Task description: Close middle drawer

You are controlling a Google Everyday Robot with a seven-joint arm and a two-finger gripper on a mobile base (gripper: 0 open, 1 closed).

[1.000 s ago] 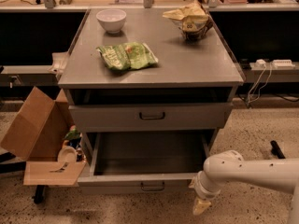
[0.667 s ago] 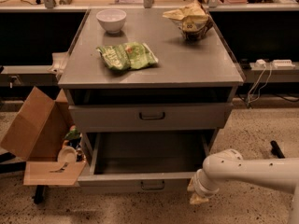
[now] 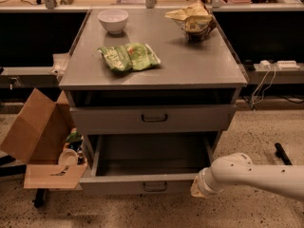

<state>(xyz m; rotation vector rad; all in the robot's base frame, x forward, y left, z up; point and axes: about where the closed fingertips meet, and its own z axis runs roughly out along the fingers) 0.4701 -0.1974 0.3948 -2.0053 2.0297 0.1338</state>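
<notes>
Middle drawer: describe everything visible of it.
The middle drawer is a wide, shallow grey tray, metal by its look, pulled out under the taller-fronted drawer. Nothing shows inside it. Its short front panel carries a small dark loop handle at the centre. The hand is at the panel's right end, seemingly against it; a cardboard box sits by its left corner.

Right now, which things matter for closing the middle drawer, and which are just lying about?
Job:
- middle drawer, pulled out
- gripper, by the right end of the drawer's front

Lying about:
- white bowl, green bag, crumpled bag on the cabinet top
- cardboard box, left
- upper drawer
</notes>
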